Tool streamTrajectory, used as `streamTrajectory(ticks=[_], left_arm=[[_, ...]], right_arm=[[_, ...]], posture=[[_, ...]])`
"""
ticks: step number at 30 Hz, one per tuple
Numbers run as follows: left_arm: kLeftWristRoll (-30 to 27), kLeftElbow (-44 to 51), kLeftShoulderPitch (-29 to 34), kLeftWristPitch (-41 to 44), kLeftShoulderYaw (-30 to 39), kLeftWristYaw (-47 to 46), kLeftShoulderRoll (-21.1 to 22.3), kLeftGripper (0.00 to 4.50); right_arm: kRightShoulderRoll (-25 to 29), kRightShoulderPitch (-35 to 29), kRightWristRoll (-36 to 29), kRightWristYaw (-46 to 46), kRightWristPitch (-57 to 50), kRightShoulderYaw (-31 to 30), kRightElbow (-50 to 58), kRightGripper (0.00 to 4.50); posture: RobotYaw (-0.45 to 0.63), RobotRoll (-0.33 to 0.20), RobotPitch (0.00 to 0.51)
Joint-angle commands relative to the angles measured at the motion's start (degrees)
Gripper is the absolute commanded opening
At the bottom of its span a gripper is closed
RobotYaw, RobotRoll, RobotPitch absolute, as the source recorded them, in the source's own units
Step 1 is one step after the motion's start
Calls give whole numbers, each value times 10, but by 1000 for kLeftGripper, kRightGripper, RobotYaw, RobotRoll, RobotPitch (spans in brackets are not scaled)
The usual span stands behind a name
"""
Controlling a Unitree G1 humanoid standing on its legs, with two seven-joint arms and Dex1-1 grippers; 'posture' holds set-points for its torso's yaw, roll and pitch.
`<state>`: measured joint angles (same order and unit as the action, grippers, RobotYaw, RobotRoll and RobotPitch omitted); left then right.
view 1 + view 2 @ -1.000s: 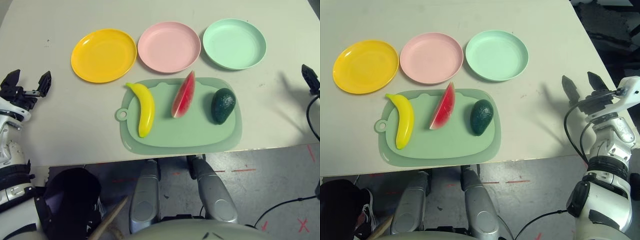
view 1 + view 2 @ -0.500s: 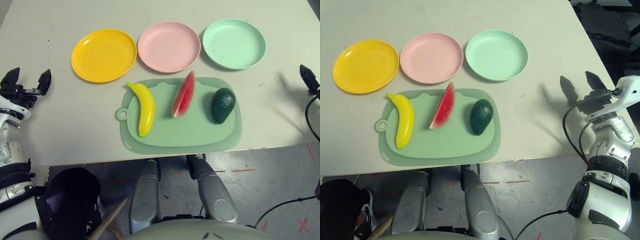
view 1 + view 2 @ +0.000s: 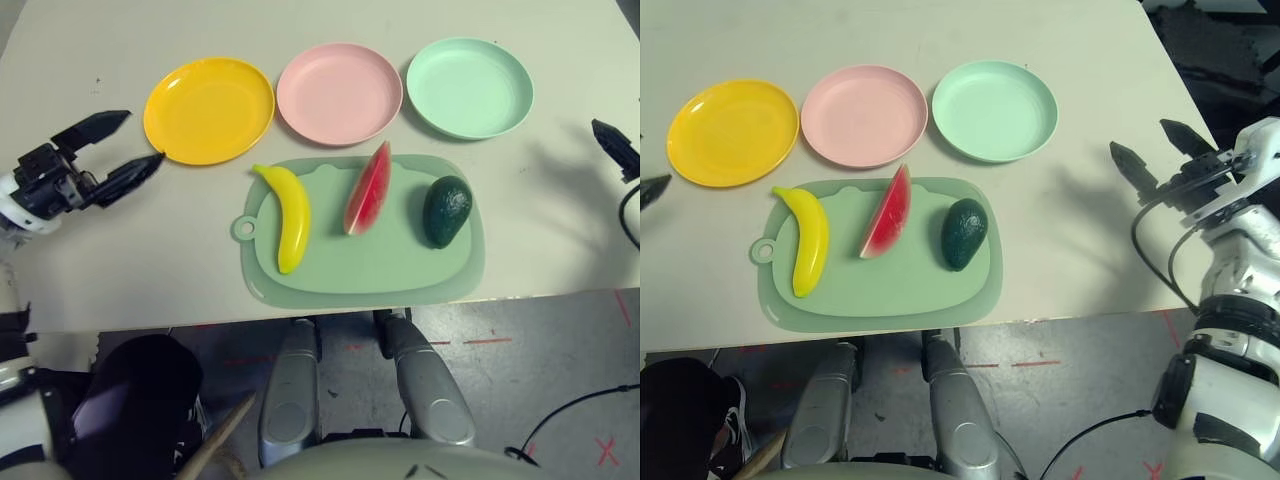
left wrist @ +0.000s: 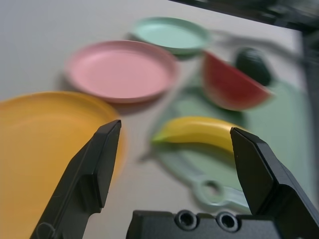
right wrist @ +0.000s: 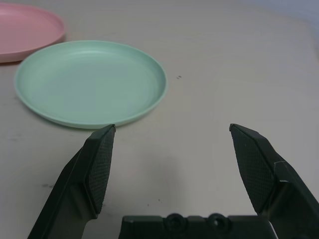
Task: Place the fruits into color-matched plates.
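The left tool (image 3: 128, 145) has swung in toward the banana (image 3: 288, 215), wide open and empty. The right tool (image 3: 1158, 146), likewise open and empty, has lifted slightly. No fruit is plated yet; the banana looks first.

The left gripper (image 3: 128, 142) is held over the table's left side with its black fingers spread wide and empty, pointed toward the right, while the right gripper (image 3: 1152, 150) is likewise held open and empty at the table's right edge.

Glossy smooth plastic banana (image 3: 288, 214) and watermelon wedge (image 3: 367, 190), a dull pebbled avocado (image 3: 445, 210), satiny plastic plates (image 3: 339, 92), matt table (image 3: 140, 250).
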<state>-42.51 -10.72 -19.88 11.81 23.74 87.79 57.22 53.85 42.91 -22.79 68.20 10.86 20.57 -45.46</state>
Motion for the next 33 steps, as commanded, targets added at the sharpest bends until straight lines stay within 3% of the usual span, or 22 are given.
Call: streamTrajectory(ticks=[1, 3, 7, 11, 15, 20, 24, 29, 33], left_arm=[[-35, 93, 37, 30, -57, 45, 3, 4462], [-44, 124, 52, 23, -80, 47, 9, 4462], [-46, 132, 43, -15, -126, 47, 28, 4462], [-47, 105, 27, -57, -162, 47, 57, 4462], [-52, 82, 20, -94, -193, 47, 79, 4462], [-52, 68, 8, -140, -229, 47, 93, 4462], [-53, 68, -9, -156, -245, 47, 90, 4462], [-54, 64, -13, -163, -253, 47, 94, 4462], [-53, 59, -6, -166, -253, 47, 96, 4462]], right_arm=[[34, 31, 33, 77, 7, -49, 5, 4500], [45, 61, 46, 106, 20, -69, -1, 4500], [65, 197, 108, 211, 89, -151, -22, 4500], [74, 300, 140, 243, 184, -302, -26, 4500], [70, 396, 108, 243, 227, -462, -17, 4500], [80, 449, 37, 243, 253, -646, 42, 4500], [85, 477, -17, 243, 255, -751, 101, 4500], [86, 504, -60, 243, 257, -831, 145, 4500], [83, 516, -93, 243, 248, -857, 175, 4500]], posture=[[-8, 0, 418], [-17, 0, 417], [-48, 0, 413], [-69, 0, 412], [-80, 0, 411], [-95, 0, 411], [-88, 0, 413], [-80, 0, 417], [-70, 0, 416]])
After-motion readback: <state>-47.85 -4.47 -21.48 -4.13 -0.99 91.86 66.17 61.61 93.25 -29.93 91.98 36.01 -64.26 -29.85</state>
